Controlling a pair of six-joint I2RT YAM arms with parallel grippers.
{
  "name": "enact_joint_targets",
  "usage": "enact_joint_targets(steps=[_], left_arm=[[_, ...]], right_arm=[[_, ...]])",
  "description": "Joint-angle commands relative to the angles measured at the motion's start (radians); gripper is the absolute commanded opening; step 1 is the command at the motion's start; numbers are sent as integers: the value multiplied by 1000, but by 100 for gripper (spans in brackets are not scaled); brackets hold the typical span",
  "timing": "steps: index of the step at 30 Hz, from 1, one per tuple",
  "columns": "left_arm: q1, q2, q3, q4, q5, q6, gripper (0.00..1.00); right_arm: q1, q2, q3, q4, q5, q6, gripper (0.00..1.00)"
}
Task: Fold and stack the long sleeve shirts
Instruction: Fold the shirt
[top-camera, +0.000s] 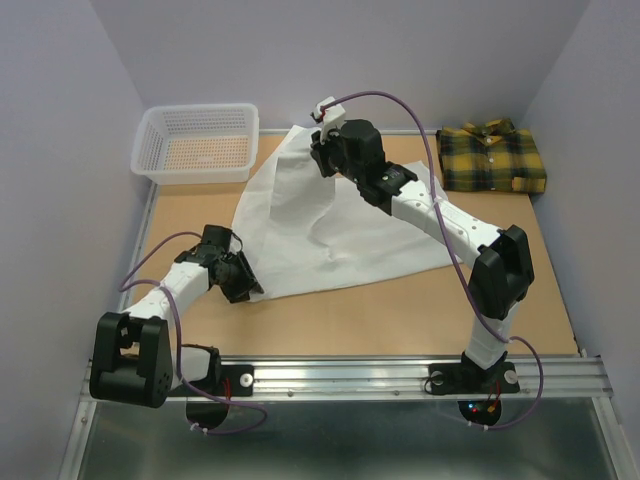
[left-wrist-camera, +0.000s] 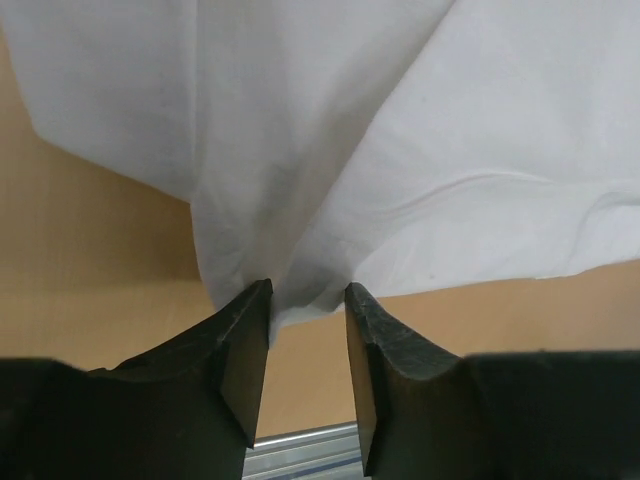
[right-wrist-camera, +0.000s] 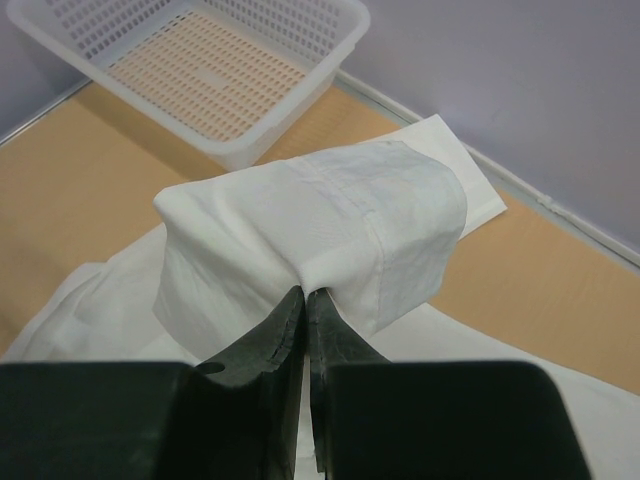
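The white shirt (top-camera: 320, 230) lies spread across the middle of the table, and its far part is pulled up into a peak. My right gripper (top-camera: 322, 150) is shut on that raised fold; in the right wrist view the cloth (right-wrist-camera: 310, 220) drapes over the closed right gripper (right-wrist-camera: 305, 292). My left gripper (top-camera: 245, 290) sits low at the shirt's near left corner. Its jaws stand apart around the corner of the white shirt (left-wrist-camera: 400, 150), which reaches in between the tips of the left gripper (left-wrist-camera: 308, 290). The plaid shirt (top-camera: 493, 157) rests folded at the far right.
A white mesh basket (top-camera: 197, 143) stands at the far left corner, seen close in the right wrist view as the basket (right-wrist-camera: 262, 145). A metal rail (top-camera: 350, 375) runs along the near edge. Purple walls close in the table on three sides.
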Motion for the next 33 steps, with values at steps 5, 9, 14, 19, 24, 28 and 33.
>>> enact_joint_targets(steps=[5,9,14,19,24,28,33], left_arm=[[4,46,56,-147,-113,41,24],[5,80,76,-184,-101,61,21],[5,94,140,-270,-194,69,21],[5,106,160,-319,-254,75,27],[5,80,145,-327,-250,59,32],[4,63,140,-339,-251,61,38],[4,31,142,-339,-253,53,39]], right_arm=[[3,-76,-62,46,11,-25,10],[2,-95,-99,47,16,-40,10],[2,-120,-145,49,28,-61,10],[2,-140,-183,50,51,-86,11],[2,-168,-183,49,41,-91,14],[3,-217,-204,50,-16,-98,14],[2,-351,-353,50,-56,-94,14]])
